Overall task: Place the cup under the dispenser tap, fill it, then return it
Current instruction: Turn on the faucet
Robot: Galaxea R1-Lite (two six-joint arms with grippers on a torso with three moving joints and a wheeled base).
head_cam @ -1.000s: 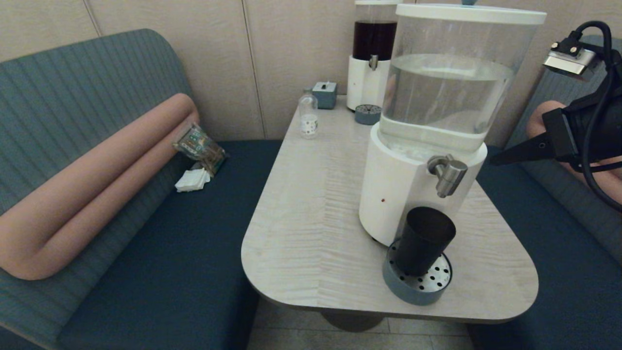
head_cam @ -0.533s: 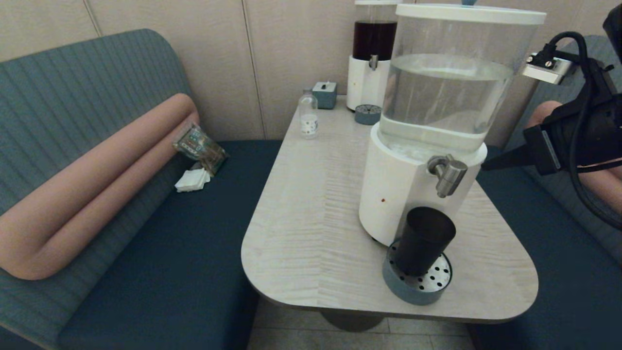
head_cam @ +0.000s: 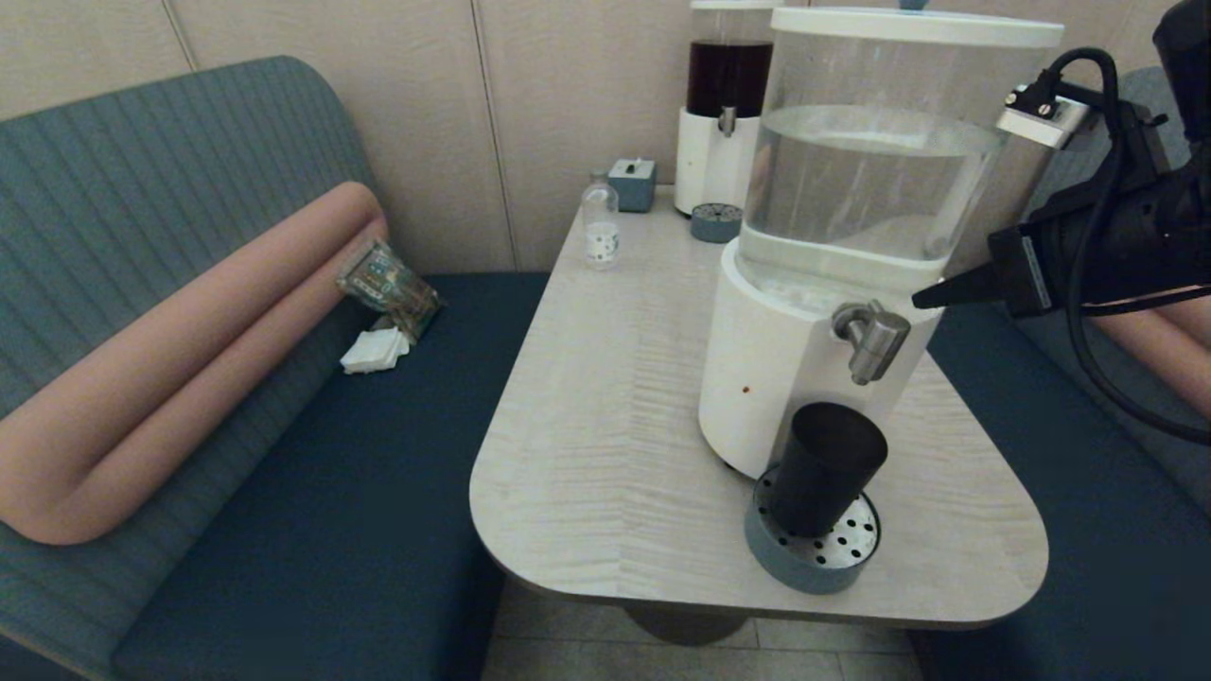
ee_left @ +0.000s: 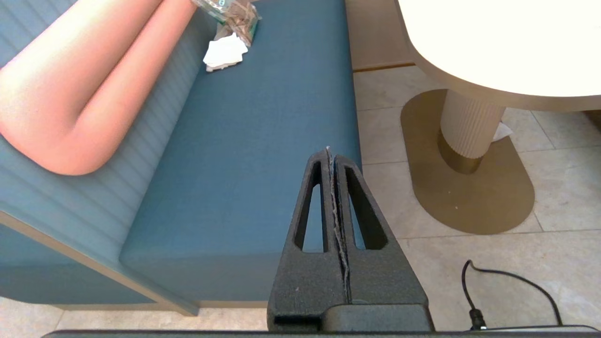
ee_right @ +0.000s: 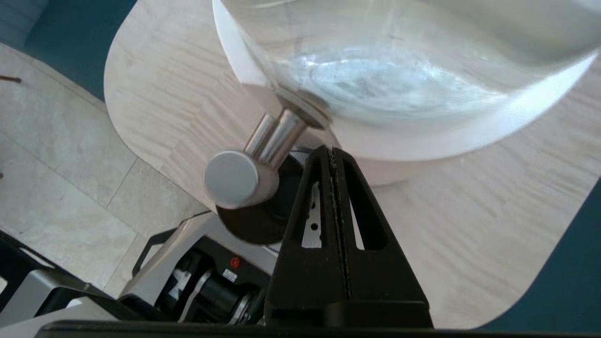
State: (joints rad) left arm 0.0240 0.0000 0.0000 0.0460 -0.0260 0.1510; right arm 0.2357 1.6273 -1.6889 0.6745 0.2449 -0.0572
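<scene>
The black cup [head_cam: 825, 468] stands upright on the round perforated drip tray [head_cam: 816, 553], directly below the brushed-steel dispenser tap [head_cam: 870, 339] of the big white-based dispenser [head_cam: 776, 378]. My right gripper [head_cam: 922, 300] is shut and empty, its tip just right of the tap and slightly above it, beside the dispenser's white rim. In the right wrist view the right gripper [ee_right: 331, 151] sits next to the tap [ee_right: 244, 173], with the cup [ee_right: 253, 225] dark beneath. My left gripper [ee_left: 328, 152] is shut and parked in front of the left bench's near end.
A slimmer dark-liquid dispenser [head_cam: 724, 104] with its own small tray [head_cam: 716, 222], a small clear bottle [head_cam: 600, 222] and a blue box [head_cam: 632, 183] stand at the table's far end. Blue bench seats [head_cam: 378, 473] flank the table [head_cam: 605, 426]. A snack bag [head_cam: 388, 284] and napkins lie on the left bench.
My right gripper has edged slightly left toward the tap, still beside the dispenser's rim. The cup and tray have not moved.
</scene>
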